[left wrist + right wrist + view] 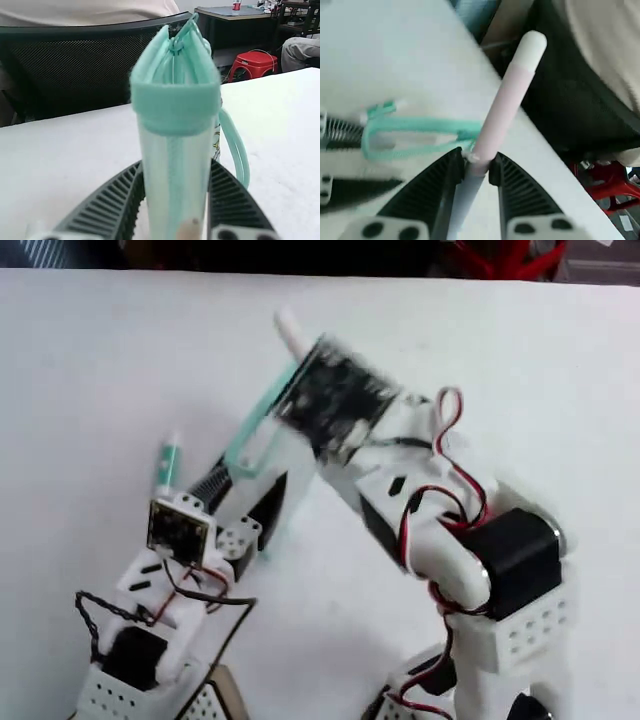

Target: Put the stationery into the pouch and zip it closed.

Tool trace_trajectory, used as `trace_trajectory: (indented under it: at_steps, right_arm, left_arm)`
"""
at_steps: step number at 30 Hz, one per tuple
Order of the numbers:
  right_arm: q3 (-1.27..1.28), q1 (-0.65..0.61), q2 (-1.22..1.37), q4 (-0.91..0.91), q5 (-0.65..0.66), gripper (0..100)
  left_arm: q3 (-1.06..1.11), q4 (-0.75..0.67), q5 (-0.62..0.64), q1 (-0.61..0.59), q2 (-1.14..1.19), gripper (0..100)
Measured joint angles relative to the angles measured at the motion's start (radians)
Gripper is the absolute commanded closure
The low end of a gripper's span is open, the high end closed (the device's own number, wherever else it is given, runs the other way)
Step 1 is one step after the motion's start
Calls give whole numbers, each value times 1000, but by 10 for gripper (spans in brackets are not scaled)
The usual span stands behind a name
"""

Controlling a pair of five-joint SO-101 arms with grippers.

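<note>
Your left claw (176, 172) is clamping the translucent mint-green zip pouch (255, 435) at frame centre; your right claw (476, 160), nearer its upper end, is gripping the pink-and-white pen (507, 100), angled across the pouch's long axis

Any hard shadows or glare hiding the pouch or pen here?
High view: white table evenly lit, only soft shadows on it. Left wrist view: translucent mint-green zip pouch stands out against the dark mesh chair, no glare. Right wrist view: pink pen with white cap shows no hotspot.
</note>
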Motion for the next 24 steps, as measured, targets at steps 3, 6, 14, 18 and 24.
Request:
trace_trajectory:
  at_steps: [3,6,14,18,24]
  right_arm:
    - [0,-6,0,-170,-175,981]
    - [9,-6,0,-319,-290,981]
    - [216,-21,5,-546,-325,981]
    - [287,-68,3,-574,-325,981]
    - [388,-100,3,-609,-325,981]
  left_arm:
    - [0,0,0,0,0,812]
    - [0,0,0,0,0,812]
    - [0,0,0,0,0,812]
    - [0,0,0,0,0,812]
    - [0,0,0,0,0,812]
